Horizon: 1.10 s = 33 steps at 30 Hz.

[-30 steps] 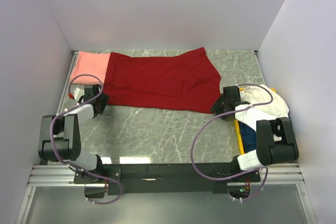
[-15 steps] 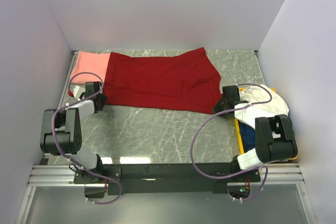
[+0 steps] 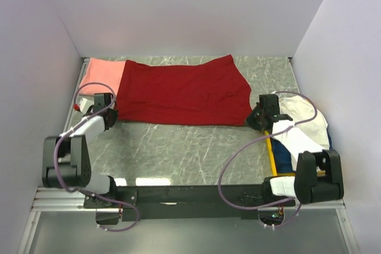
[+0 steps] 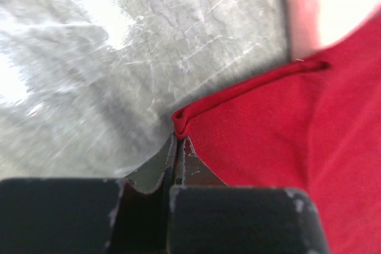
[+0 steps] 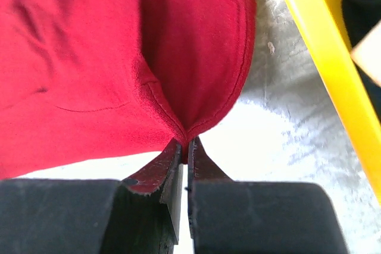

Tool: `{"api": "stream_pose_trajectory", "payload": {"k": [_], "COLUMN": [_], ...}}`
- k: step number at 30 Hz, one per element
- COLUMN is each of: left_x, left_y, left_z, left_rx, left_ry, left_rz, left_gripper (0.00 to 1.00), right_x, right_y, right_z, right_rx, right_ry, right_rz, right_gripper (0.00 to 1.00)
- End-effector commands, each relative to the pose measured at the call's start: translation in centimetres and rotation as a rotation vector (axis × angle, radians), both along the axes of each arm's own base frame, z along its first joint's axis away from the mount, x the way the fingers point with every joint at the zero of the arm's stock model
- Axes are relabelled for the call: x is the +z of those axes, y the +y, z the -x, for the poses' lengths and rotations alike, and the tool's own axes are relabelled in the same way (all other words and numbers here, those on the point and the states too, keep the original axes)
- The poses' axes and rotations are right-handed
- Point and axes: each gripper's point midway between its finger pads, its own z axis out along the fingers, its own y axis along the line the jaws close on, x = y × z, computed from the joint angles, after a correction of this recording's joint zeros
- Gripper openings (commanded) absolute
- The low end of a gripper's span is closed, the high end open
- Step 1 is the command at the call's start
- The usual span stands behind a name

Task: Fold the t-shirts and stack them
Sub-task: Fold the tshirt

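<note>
1. My left gripper (image 4: 178,141) is pinched closed on the near left corner of the deep red t-shirt (image 3: 178,90); the hem bunches right at the fingertips.
2. My right gripper (image 5: 186,146) is clamped the same way on the shirt's near right corner, close to the yellow tray (image 5: 315,46).
3. The red shirt lies spread across the far half of the table (image 3: 190,147), stretched between both grippers.
4. The salmon pink t-shirt (image 3: 101,75) shows from beneath its left end, in the far left corner.
5. The cream white t-shirt (image 3: 306,123) is heaped on the tray at the right.
</note>
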Motion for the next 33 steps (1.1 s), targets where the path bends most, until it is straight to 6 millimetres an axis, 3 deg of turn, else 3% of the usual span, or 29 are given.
{"api": "stream_pose_trajectory", "payload": {"k": [1, 5, 12, 16, 25, 26, 28, 29, 30, 33], "left_x": [0.8, 1.4, 0.4, 1.3, 2.6, 2.9, 3.3, 3.8, 4.1, 6.1], "left_y": [1.0, 1.0, 1.2, 1.9, 1.4, 1.4, 1.4, 1.5, 1.4, 1.6], "left_z": [2.9, 5.6, 11.9, 14.3, 15.9, 16.1, 16.0, 15.8, 15.7, 14.5], "left_rx": [0.044, 0.077, 0.146, 0.208, 0.284, 0.289, 0.286, 0.287, 0.282, 0.244], "left_ry": [0.034, 0.034, 0.084, 0.056, -0.037, -0.034, -0.040, -0.045, -0.050, -0.086], "left_rz": [-0.041, -0.038, -0.031, -0.052, 0.023, 0.026, 0.020, 0.018, 0.020, -0.006], "left_gripper": [0.01, 0.01, 0.01, 0.01, 0.01, 0.01, 0.18, 0.26, 0.42, 0.55], "right_x": [1.6, 2.6, 3.3, 3.1, 3.2, 3.2, 3.1, 3.2, 3.3, 4.0], "right_y": [-0.5, -0.3, -0.6, -0.1, -0.5, -0.5, -0.4, -0.4, -0.3, -0.1], "right_z": [1.1, 3.2, 7.2, 9.5, 12.7, 12.9, 13.3, 13.3, 13.4, 13.2], "right_rx": [-0.003, 0.002, -0.029, -0.024, -0.067, -0.065, -0.058, -0.047, -0.036, 0.003], "right_ry": [-0.010, -0.012, -0.011, 0.006, -0.016, -0.019, -0.012, -0.012, -0.010, -0.024], "right_rz": [-0.006, -0.035, -0.060, -0.095, -0.107, -0.109, -0.108, -0.105, -0.109, -0.097], "right_gripper": [0.00, 0.00, 0.00, 0.00, 0.00, 0.04, 0.11, 0.28, 0.38, 0.73]}}
